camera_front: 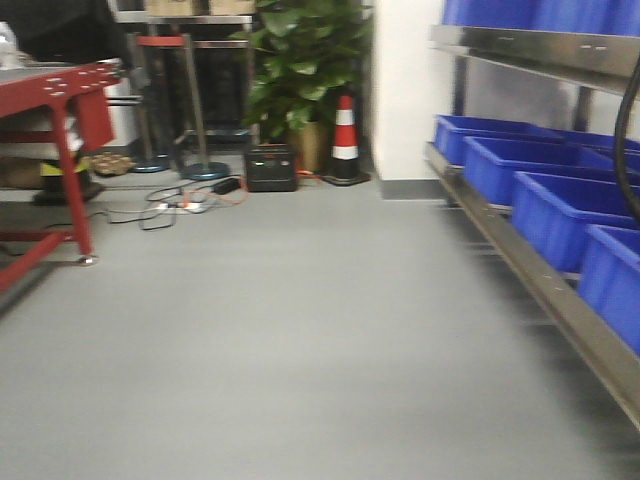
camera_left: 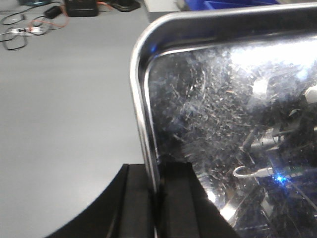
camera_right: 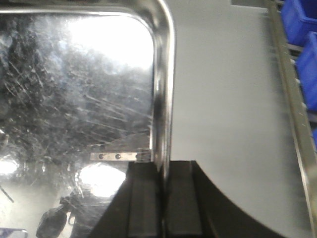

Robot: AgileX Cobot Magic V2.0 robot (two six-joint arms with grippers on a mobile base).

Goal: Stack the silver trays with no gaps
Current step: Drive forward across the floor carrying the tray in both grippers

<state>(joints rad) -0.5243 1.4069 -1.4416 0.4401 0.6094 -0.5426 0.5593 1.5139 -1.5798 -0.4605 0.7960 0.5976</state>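
Note:
A shiny, scratched silver tray (camera_left: 218, 114) fills the left wrist view, held up over the grey floor. My left gripper (camera_left: 157, 193) is shut on the tray's left rim, one black finger inside the wall and one outside. The right wrist view shows the same kind of silver tray (camera_right: 74, 89). There my right gripper (camera_right: 162, 198) is shut on its right rim, which runs between the two black fingers. Neither the tray nor either gripper appears in the front view. No other silver tray shows.
A steel shelf rail (camera_front: 530, 280) with several blue bins (camera_front: 560, 210) runs along the right. A red table (camera_front: 60, 95) stands at the left. At the back are a traffic cone (camera_front: 345, 140), a potted plant (camera_front: 300, 70), a black box (camera_front: 271, 168) and floor cables (camera_front: 185, 205).

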